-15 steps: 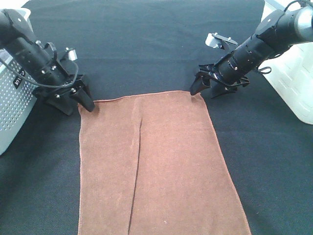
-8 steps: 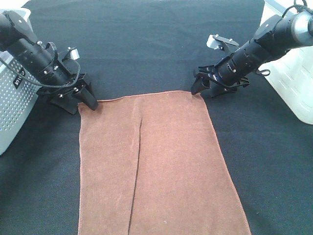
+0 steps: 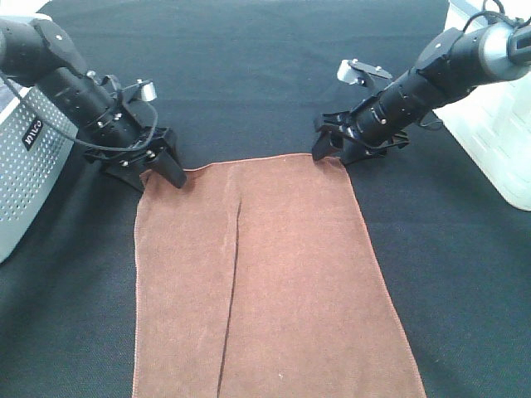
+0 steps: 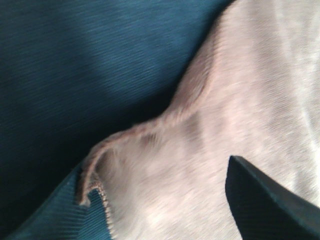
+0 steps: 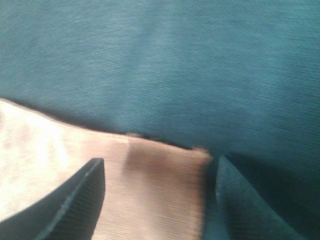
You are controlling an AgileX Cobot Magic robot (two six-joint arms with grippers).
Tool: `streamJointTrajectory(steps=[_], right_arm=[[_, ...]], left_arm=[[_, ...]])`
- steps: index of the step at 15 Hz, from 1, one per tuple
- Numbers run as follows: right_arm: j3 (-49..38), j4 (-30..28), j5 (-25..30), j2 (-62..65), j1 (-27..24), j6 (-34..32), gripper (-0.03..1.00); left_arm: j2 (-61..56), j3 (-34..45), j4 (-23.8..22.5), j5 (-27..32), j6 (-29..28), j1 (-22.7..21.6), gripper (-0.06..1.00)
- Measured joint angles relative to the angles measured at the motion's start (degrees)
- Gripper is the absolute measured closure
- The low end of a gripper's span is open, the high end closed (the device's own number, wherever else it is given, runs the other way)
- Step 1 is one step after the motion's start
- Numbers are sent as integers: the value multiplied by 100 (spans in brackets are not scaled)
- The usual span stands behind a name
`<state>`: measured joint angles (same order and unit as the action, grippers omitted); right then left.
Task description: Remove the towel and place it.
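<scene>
The rust-brown towel lies flat on the black tablecloth, with a lengthwise crease left of its middle. My left gripper is open and low at the towel's far left corner. The left wrist view shows that corner bunched and slightly lifted, with one finger over the cloth. My right gripper is open at the far right corner. In the right wrist view that gripper has a finger on each side of the towel corner.
A grey perforated basket stands at the left edge, close to the left arm. A white container stands at the right edge behind the right arm. The tablecloth extends well beyond the towel's far edge.
The left gripper has slid right along the towel's far edge onto its corner. The right gripper has shifted slightly left and away. The towel body has not moved.
</scene>
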<state>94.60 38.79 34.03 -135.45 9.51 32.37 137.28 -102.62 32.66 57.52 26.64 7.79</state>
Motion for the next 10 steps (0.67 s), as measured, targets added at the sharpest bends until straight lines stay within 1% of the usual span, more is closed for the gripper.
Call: streamJointTrajectory(steps=[2,3,5,7,9,10], right_arm=[[0,-6,-11,-6,46,0,39],[0,-6,-11,-17,46,0,41],[0,-11,-57,-34,46,-23,50],[0,-11,-115,-57,46,-103,60],[0,-17,-126,-57,46,-120,62],[0,-17,-126,-57,46,-126,62]], left_arm=[[0,0,-29,-11,-6,11,24],[0,0,-120,-6,-57,11,24],[-11,-29,-539,17,-315,40,26],[-40,-34,-1060,46,-561,40,31],[-40,-40,-1209,34,-630,40,35],[-40,-40,-1203,0,-659,40,35]])
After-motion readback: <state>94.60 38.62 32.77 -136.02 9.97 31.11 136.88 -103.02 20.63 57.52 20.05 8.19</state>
